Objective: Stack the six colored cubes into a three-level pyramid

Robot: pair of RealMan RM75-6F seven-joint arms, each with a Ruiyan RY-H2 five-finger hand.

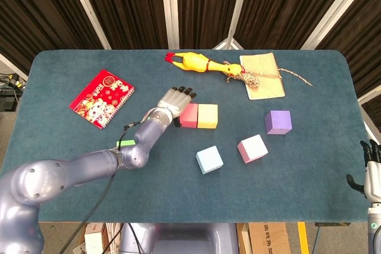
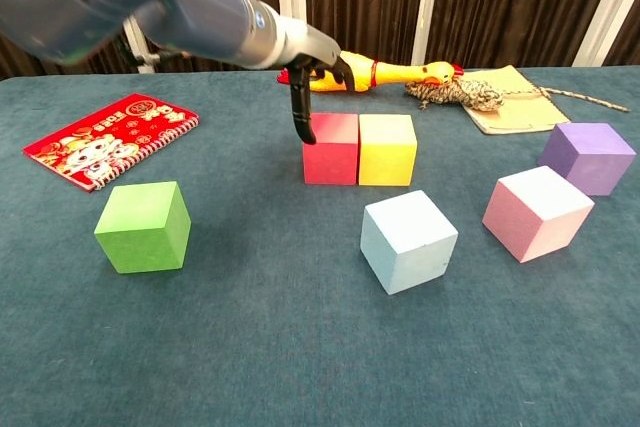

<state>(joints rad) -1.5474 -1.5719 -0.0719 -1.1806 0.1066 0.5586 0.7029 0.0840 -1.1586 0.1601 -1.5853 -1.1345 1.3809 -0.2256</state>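
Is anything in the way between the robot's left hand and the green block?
Nothing visible. The left hand hovers beside the red block, and the green block sits alone on bare table nearer the robot. The red notebook lies off to the side, out of that path.

From my seat the table (image 2: 250,367) looks covered in matt teal felt, faintly fuzzy. The cubes, like the green one (image 2: 143,226), read as matt foam with soft edges. My left arm's shell (image 1: 89,168) is smooth, glossy grey; the rubber chicken (image 1: 199,62) shines
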